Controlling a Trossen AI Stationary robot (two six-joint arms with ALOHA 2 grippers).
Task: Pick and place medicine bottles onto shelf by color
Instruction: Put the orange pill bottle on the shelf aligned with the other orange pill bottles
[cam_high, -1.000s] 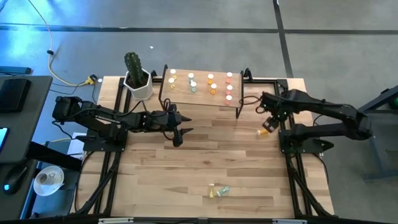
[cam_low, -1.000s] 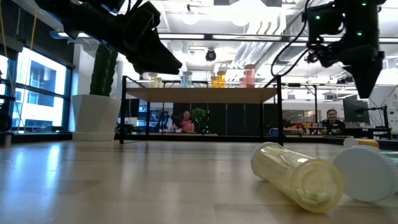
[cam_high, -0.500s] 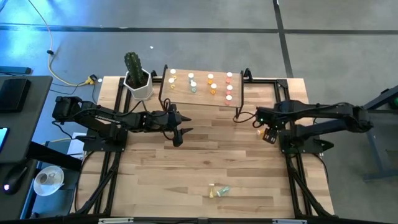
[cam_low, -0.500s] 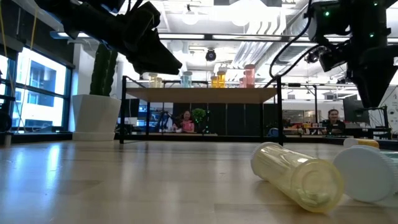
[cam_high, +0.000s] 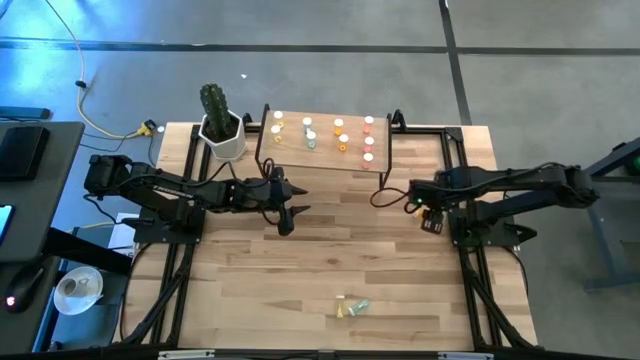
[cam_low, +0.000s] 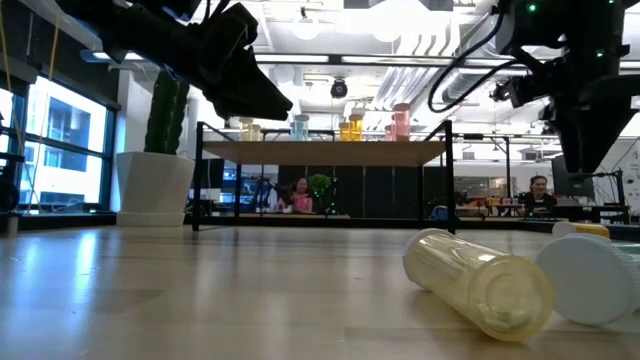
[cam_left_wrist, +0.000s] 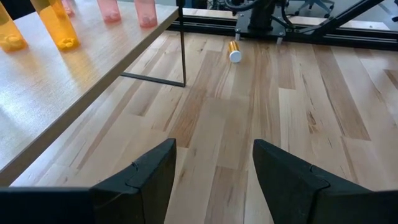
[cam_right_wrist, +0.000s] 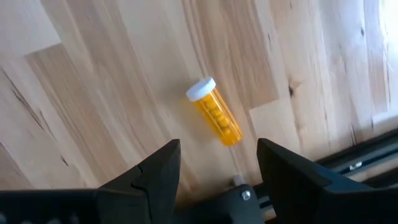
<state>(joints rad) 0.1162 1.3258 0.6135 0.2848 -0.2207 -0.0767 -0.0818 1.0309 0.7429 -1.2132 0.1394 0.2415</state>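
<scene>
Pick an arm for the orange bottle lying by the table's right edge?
Right. The right gripper hangs open directly above the orange bottle; the left gripper waits mid-table, well away from it.

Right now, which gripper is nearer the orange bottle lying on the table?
Right. The right gripper hangs open directly above the orange bottle; the left gripper waits open mid-table, far off.

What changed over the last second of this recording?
The right gripper swung in over the orange medicine bottle lying on the wood-plank tabletop; it hangs open above it, nothing gripped. The left gripper, the light-wood shelf with its bottles, and the two bottles near the front edge stayed put.
</scene>
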